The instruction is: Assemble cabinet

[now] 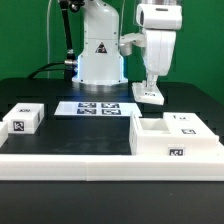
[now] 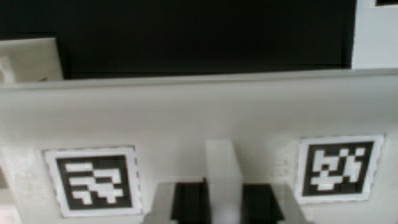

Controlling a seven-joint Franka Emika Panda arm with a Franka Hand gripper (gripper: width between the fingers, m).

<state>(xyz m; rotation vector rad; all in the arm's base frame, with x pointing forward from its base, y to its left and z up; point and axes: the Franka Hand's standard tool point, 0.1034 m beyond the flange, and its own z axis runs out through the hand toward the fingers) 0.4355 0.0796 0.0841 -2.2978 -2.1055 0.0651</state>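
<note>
- Gripper (image 1: 149, 89): narrow, pinched on the centre rib of a tagged panel (image 2: 196, 120); open table (image 1: 195, 100) lay around it.
- Cabinet (image 1: 176, 138): apart from the claw, opening upward, long axis across the exterior view.

Matt white plastic cabinet (image 1: 152, 146)

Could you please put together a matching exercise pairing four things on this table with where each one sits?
Things:
1. cabinet
2. marker board
3. small tagged block
4. tagged panel

Places:
a. near the exterior view's left edge
b. lying flat in front of the robot base
c. at the gripper, a rib of it between the fingers
d. at the exterior view's right, towards the front

Pairs: 1-d, 2-b, 3-a, 4-c
</note>
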